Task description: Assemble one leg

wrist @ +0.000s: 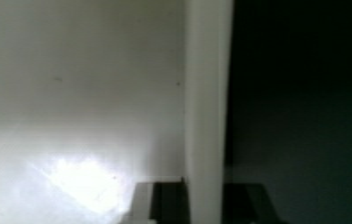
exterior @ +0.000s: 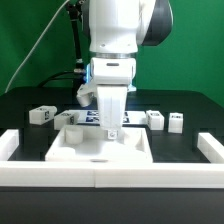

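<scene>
Two legs [exterior: 40,115] [exterior: 67,118] lie on the black table at the exterior view's left, and two more legs [exterior: 155,119] [exterior: 176,122] lie at its right; all are small white pegs with tag markers. None shows in the wrist view. My gripper [exterior: 111,130] is lowered onto the far edge of the large white square panel [exterior: 80,148]. In the wrist view my gripper [wrist: 203,200] straddles the panel's [wrist: 84,100] thin edge. One dark finger [wrist: 164,203] is on each side, pressed against it. No leg is held.
The marker board [exterior: 88,114] lies behind the panel, partly hidden by my arm. A low white fence runs along the front [exterior: 100,172], with raised ends at the exterior view's left [exterior: 10,145] and right [exterior: 210,148]. The panel sits against the front fence.
</scene>
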### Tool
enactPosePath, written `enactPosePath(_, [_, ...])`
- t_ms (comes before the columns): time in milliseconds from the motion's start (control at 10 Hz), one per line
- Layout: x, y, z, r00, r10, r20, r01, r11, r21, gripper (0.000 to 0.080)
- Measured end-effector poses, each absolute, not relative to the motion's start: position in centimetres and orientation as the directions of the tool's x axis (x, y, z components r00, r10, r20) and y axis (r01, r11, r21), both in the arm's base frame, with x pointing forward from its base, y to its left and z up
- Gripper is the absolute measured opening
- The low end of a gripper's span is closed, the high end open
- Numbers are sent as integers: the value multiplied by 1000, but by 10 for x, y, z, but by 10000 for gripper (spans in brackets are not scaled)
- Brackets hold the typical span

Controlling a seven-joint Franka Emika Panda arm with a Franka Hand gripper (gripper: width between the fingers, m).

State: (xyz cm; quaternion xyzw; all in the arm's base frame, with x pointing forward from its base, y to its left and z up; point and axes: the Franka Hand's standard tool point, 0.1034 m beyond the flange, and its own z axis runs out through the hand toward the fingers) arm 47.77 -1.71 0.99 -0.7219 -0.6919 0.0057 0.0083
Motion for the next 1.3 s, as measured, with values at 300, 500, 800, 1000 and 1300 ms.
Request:
enactPosePath(300, [478, -19, 10, 48, 999, 3, 999, -47, -20, 58])
enactPosePath(500, [478, -17, 10, 42, 999, 3, 999, -42, -18, 58])
enactPosePath(800, [477, 18, 9, -5, 1000, 24, 1000, 5, -10, 58])
enactPosePath(1000, [481, 41, 8, -43, 998, 36, 999, 43, -6, 59])
enactPosePath(1300, [489, 67, 9, -24, 999, 45, 1000, 24, -1, 59])
